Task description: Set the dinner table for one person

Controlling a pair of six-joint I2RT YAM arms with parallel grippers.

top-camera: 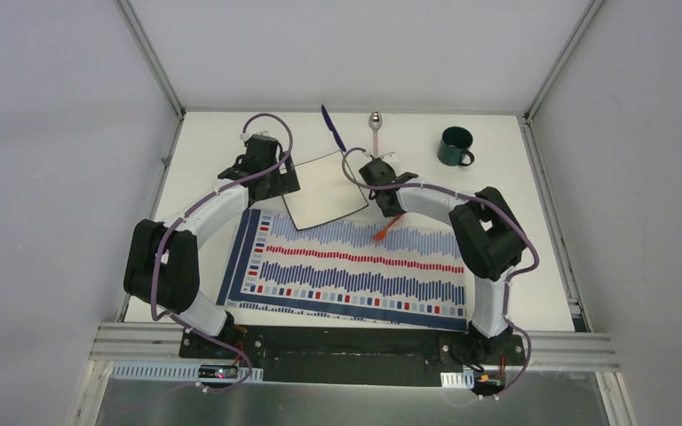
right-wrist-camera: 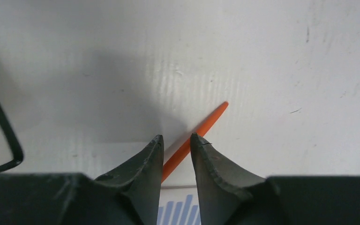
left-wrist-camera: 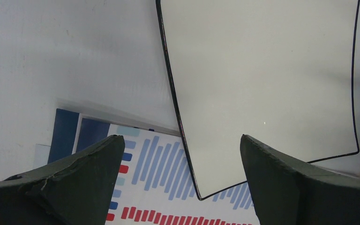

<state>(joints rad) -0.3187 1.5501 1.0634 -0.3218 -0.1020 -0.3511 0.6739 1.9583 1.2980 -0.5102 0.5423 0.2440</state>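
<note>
The white dinner table [top-camera: 506, 191] holds a striped placemat [top-camera: 355, 266] at the front. A square white plate [top-camera: 324, 189] with a dark rim lies at the mat's far edge, its near corner over the mat [left-wrist-camera: 136, 187]. My left gripper [top-camera: 277, 180] hovers wide open and empty over the plate's [left-wrist-camera: 262, 84] near-left corner [left-wrist-camera: 183, 140]. An orange utensil [top-camera: 386, 228] lies across the mat's far edge. My right gripper [top-camera: 380, 182] hangs above it, jaws only narrowly apart [right-wrist-camera: 176, 138]. The orange handle [right-wrist-camera: 211, 117] shows through the gap, and neither finger is seen touching it.
A blue utensil [top-camera: 333, 129] and a metal spoon [top-camera: 375, 124] lie at the far edge behind the plate. A dark green mug [top-camera: 455, 146] stands at the far right. Aluminium frame rails and white walls bound the table.
</note>
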